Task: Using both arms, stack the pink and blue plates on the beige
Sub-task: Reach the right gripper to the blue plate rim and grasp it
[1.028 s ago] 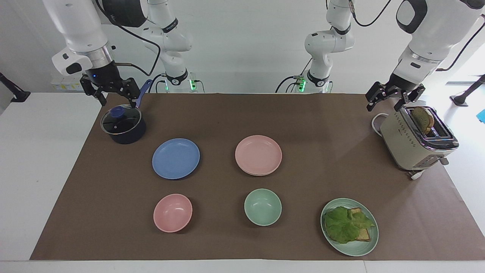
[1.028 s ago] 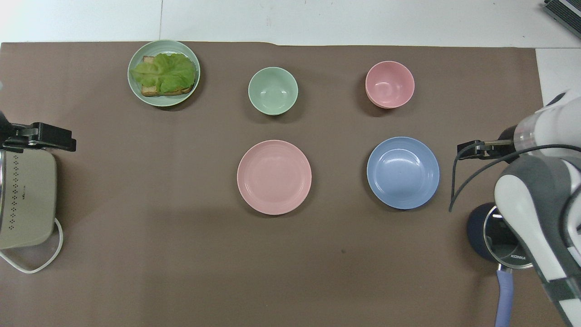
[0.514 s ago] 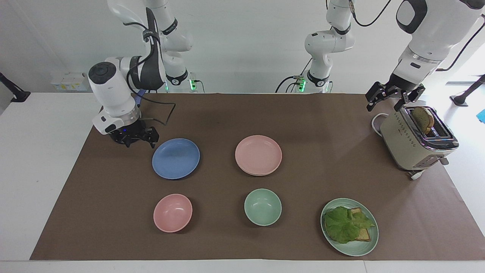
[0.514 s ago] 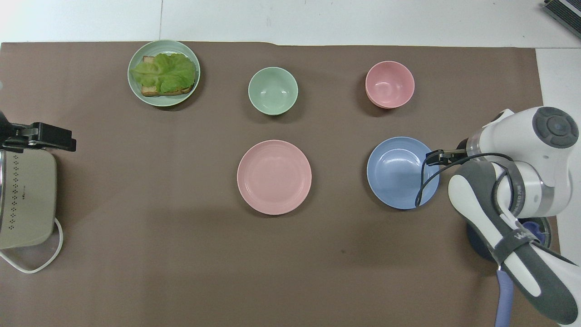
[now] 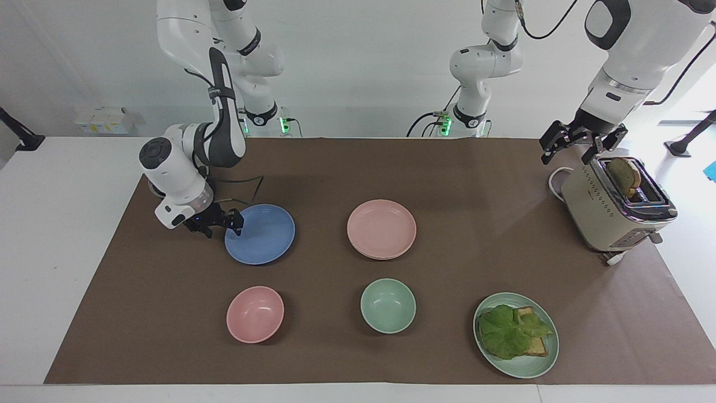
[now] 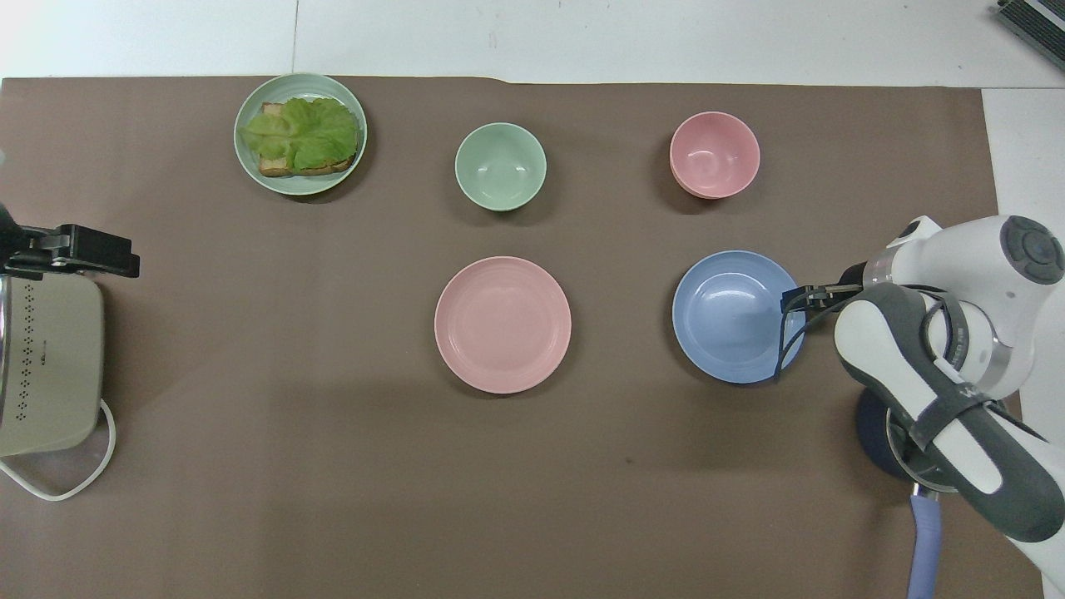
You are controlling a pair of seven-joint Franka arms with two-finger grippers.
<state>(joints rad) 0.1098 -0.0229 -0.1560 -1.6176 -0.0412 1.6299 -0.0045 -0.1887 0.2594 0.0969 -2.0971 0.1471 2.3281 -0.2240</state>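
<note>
The blue plate (image 5: 259,234) lies on the counter toward the right arm's end, beside the pink plate (image 5: 381,229), which rests on a beige plate. The right gripper (image 5: 224,221) is at the blue plate's rim; its jaws do not grip it yet. The left gripper (image 5: 582,144) waits over the toaster (image 5: 612,210), jaws open and empty.

Plate (image 5: 263,238) beside plate stack (image 5: 381,229); bowls (image 5: 255,314) farther from robots.

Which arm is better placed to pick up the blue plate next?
Right. The right gripper is low at the blue plate's rim; the left gripper waits over the toaster, at the table's other end.
</note>
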